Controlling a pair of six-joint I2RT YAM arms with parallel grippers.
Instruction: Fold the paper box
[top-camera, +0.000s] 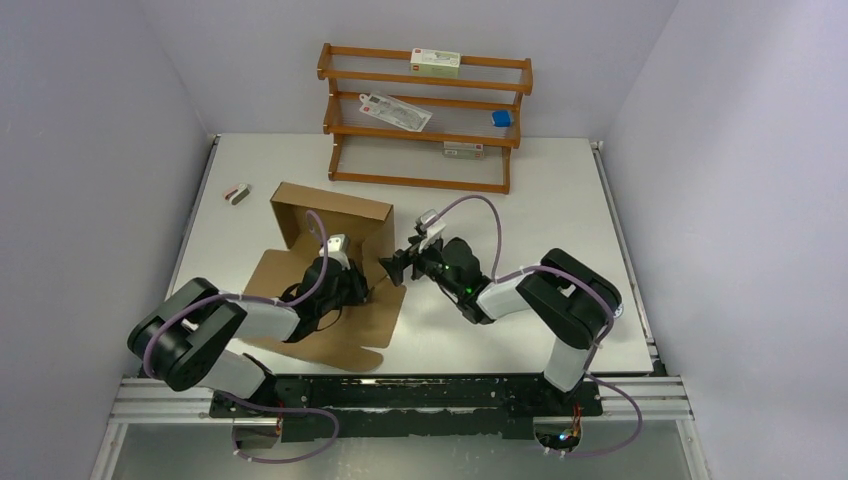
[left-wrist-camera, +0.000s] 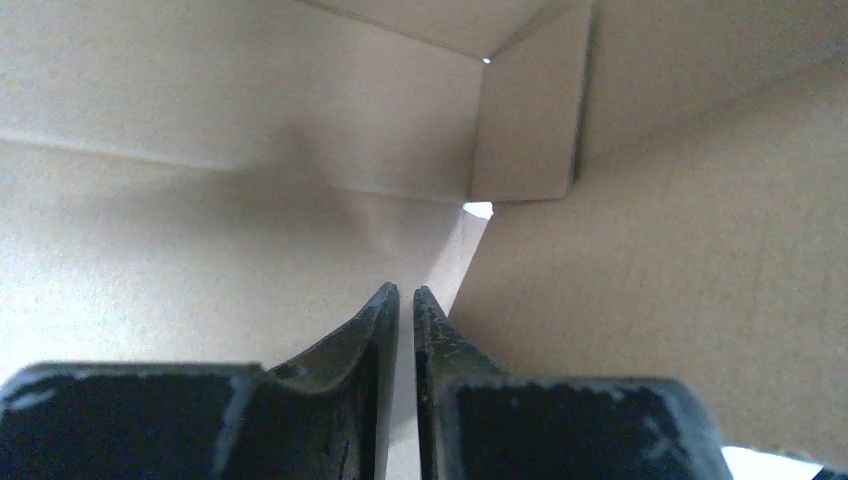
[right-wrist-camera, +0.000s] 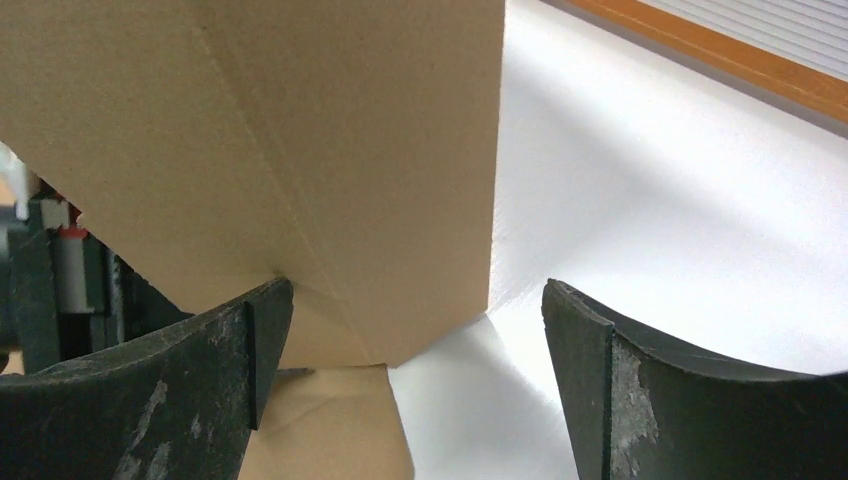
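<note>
Paper box (top-camera: 331, 214): we record brown corrugated card lying left of centre on the white table (top-camera: 560, 220). The far wall and a side wall stand upright, and the near flap lies flat towards the arm bases.
Left gripper (left-wrist-camera: 406, 292): we place it inside the box, low over the floor panel and pointing at an inner corner. The fingers are drawn almost together with only a slit between them, and we see nothing held.
Right gripper (top-camera: 394, 265): we place it at the box's right outer side. The fingers are spread wide with an upright cardboard corner between them. We cannot tell whether either finger touches the card.
Wooden rack (top-camera: 425, 120): it stands at the far edge of the table and carries white cartons (top-camera: 437, 62) and a small blue item (top-camera: 501, 118).
Small object (top-camera: 238, 193): it lies near the left edge, apart from the box, and is too small for us to identify.
</note>
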